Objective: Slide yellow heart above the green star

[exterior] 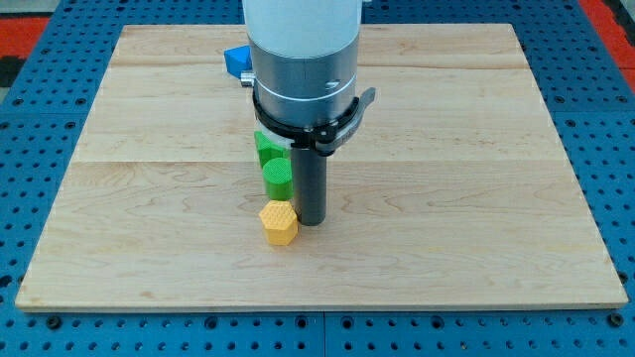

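Observation:
A yellow block (279,222), its shape hard to make out from here, lies on the wooden board (476,198) below the middle. My tip (312,220) rests on the board just to the right of it, touching or nearly touching. A green round block (277,179) sits directly above the yellow one. Another green block (266,146), partly hidden by the arm, lies just above that; its shape cannot be made out. No clear green star shows.
A blue block (237,61) lies near the board's top edge, partly hidden behind the arm's grey and white body (303,59). The board sits on a blue perforated table (40,327).

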{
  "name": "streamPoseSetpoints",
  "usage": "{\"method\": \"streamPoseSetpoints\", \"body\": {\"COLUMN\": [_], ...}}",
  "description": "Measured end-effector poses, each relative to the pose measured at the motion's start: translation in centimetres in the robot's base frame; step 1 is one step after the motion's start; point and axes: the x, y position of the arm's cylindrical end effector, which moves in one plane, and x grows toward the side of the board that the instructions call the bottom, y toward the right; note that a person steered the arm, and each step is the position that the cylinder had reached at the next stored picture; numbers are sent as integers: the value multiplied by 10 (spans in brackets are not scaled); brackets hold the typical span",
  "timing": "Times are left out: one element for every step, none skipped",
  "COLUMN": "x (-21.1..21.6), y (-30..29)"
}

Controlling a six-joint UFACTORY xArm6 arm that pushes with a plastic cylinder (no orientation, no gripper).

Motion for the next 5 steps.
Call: {"method": "streamPoseSetpoints", "body": {"x": [-16,-56,-97,-114,-116], "y": [35,38,31,3,-17]}}
